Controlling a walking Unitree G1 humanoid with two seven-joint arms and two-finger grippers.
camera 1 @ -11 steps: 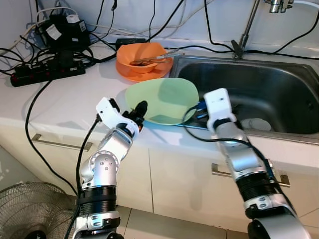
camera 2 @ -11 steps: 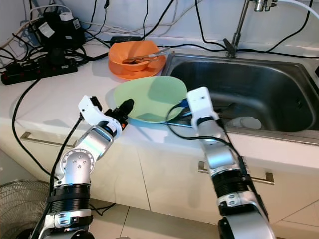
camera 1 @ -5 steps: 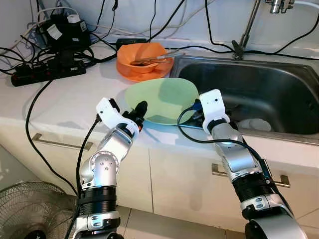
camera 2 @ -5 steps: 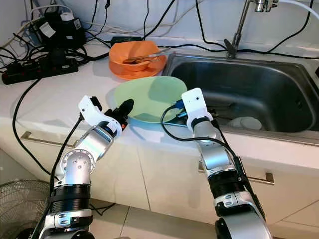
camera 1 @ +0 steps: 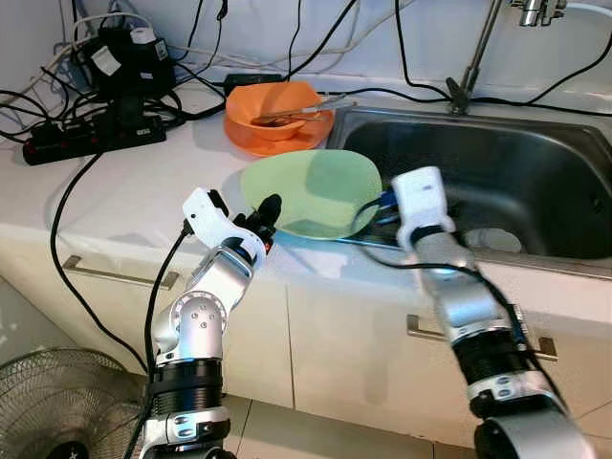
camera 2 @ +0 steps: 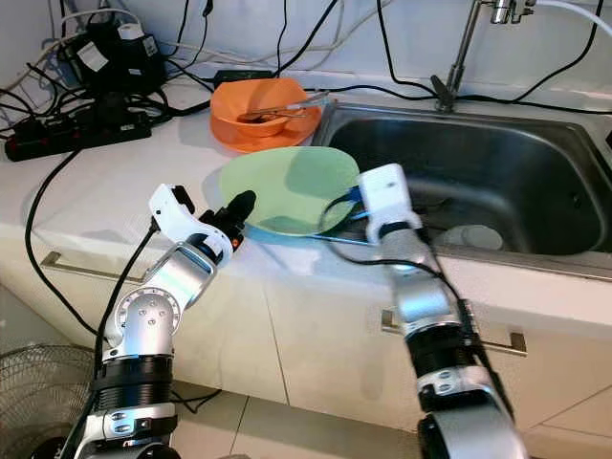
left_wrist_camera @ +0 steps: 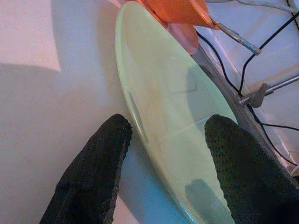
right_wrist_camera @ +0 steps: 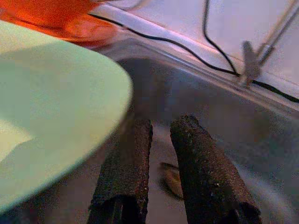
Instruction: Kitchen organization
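Since half a second ago, the right arm has swung back toward the sink, and the plate has not moved.

Nearest is the counter front edge, with cupboard doors and a fan below. The left gripper sits at that edge with its two black fingers wide apart, holding nothing. The green plate lies just past the fingertips, and its near rim runs between them. I cannot tell if they touch it. White counter lies bare to the left of the plate.

The plate's right side hangs over the rim of the sink. The right gripper is there, beside and below that rim, over the sink. Its fingers have only a thin gap and hold nothing. The head views hide them behind the white wrist block.

Farther back, an orange bowl sits near the plate with a utensil in it. Something pale lies in the sink, too blurry to name. Black cables pile up at the far left.
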